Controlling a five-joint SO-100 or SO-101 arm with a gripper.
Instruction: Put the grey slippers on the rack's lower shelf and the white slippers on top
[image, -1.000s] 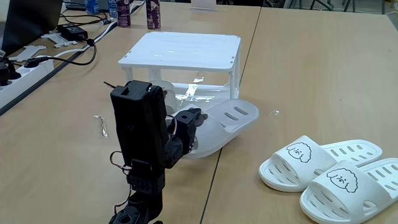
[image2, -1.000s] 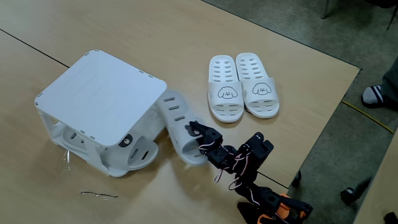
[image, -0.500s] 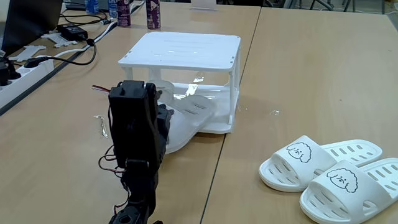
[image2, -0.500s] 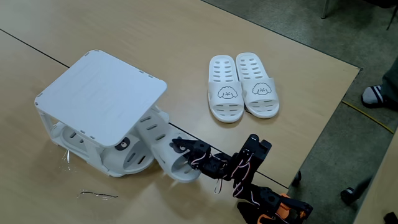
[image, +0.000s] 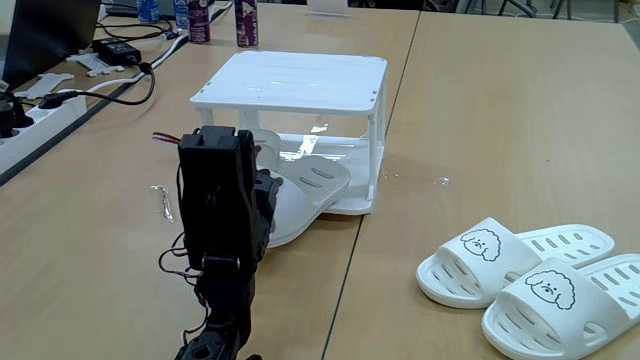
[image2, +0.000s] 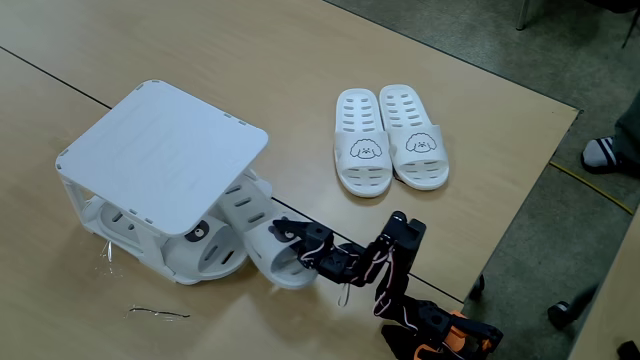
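Note:
The white rack (image: 290, 80) (image2: 160, 150) stands mid-table. One grey slipper (image2: 205, 245) with a dark bear emblem lies on the lower shelf (image: 350, 200). The second grey slipper (image: 305, 190) (image2: 262, 232) lies slanted, its far end under the solid top and its near end held up over the table. My gripper (image2: 285, 233) is shut on that near end; in a fixed view the dark arm body (image: 215, 210) hides the fingers. The white slippers (image: 525, 270) (image2: 390, 140) lie side by side on the table, apart from the rack.
Cables, a power strip (image: 40, 110) and cans (image: 245, 22) sit at the table's far left. A thin wire (image2: 160, 313) lies near the rack. The table edge (image2: 520, 200) runs close to the arm base, with a person's foot (image2: 610, 150) beyond it.
The arm swung toward the rack with the grey slipper, carrying it from beside the rack's corner to partly under the top tier, next to the other grey one.

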